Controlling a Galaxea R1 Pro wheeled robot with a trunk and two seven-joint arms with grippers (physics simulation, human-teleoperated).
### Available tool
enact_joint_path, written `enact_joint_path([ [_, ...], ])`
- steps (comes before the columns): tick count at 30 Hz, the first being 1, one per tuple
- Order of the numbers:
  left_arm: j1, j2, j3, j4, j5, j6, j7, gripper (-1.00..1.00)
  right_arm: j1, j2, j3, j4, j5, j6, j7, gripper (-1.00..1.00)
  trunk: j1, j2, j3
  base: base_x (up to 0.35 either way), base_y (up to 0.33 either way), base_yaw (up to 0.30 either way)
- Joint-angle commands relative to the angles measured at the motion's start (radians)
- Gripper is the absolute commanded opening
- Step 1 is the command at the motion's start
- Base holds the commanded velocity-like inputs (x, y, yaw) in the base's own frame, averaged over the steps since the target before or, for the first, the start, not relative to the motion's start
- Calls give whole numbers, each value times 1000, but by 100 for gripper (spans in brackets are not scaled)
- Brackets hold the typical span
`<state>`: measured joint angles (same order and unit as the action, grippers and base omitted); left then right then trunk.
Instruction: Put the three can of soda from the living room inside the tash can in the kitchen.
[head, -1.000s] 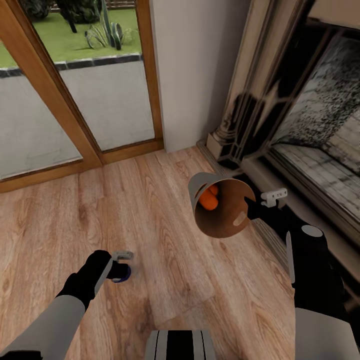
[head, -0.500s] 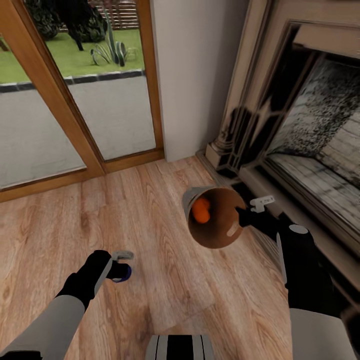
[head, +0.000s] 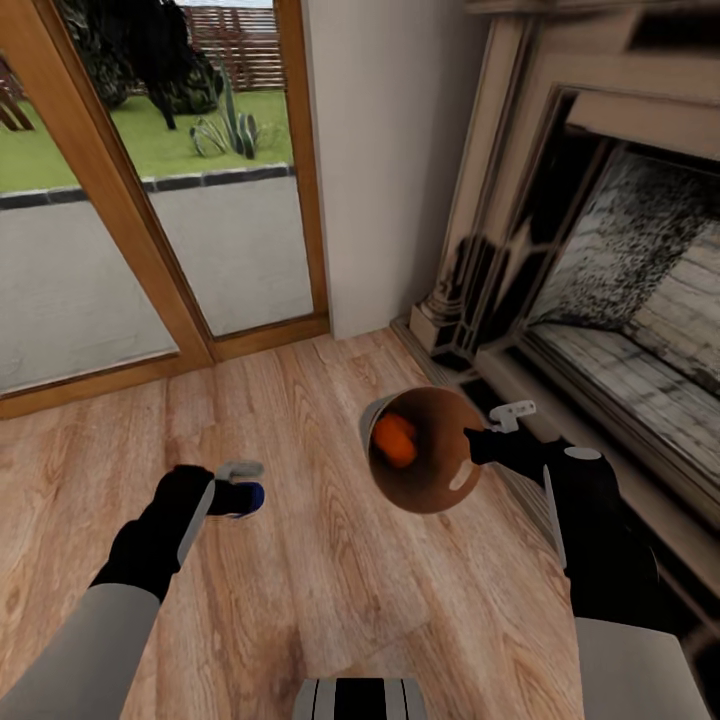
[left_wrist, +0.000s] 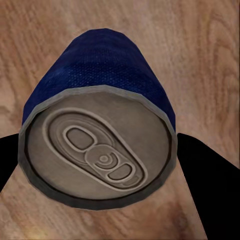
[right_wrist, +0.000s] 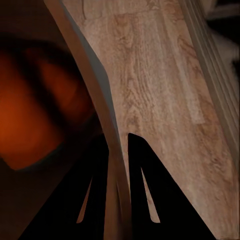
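My left gripper (head: 238, 487) is shut on a dark blue soda can (head: 247, 497) and holds it above the wood-plank floor; the left wrist view looks onto the can's pale top (left_wrist: 97, 145) between the dark fingers (left_wrist: 197, 165). My right gripper (head: 478, 450) is shut on the rim of the tapered trash can (head: 425, 455), which hangs tilted with its brown inside toward me. Two orange cans lie inside it. In the right wrist view the bin's wall (right_wrist: 97, 95) runs between the fingers (right_wrist: 142, 170), with an orange blur (right_wrist: 30, 110) inside.
Wood-framed glass doors (head: 150, 200) stand at the back left, a white wall corner (head: 390, 150) to their right. A dark fireplace (head: 620, 260) with a stone surround and raised hearth edge (head: 560, 400) lies close along the right. Plank floor (head: 300, 600) spreads ahead.
The camera has tilted up. My left gripper has lifted the blue can higher and a little forward. My right gripper has brought the trash can lower and leftward, toward the left hand.
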<state>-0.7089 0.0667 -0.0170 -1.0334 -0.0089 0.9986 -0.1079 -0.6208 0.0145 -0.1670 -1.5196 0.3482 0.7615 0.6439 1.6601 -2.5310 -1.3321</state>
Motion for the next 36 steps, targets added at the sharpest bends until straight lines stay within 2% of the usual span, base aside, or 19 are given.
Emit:
enact_joint_path([
  [1, 0, 1, 0, -5, -3, 3, -9, -100, 0, 1, -1, -3, -12, 4, 6, -100, 0, 0, 0, 0, 0, 0],
  [5, 6, 3, 0, -38, -9, 9, -61, -100, 0, 1, -13, -18, -6, 22, 8, -100, 0, 0, 0, 0, 0, 0],
  [9, 8, 3, 0, -52, -6, 10, -79, -100, 12, 1, -16, -23, -6, 55, 9, -100, 0, 0, 0, 0, 121, 0],
  [24, 8, 1, -2, -55, -5, 10, -81, -100, 26, 0, -13, -25, -2, 51, 5, -100, 0, 0, 0, -22, 270, 14],
  [36, 8, 1, -3, -55, -5, 8, -79, -100, 59, 1, -12, -25, 1, 47, 3, -100, 0, 0, 6, -14, 35, 219],
])
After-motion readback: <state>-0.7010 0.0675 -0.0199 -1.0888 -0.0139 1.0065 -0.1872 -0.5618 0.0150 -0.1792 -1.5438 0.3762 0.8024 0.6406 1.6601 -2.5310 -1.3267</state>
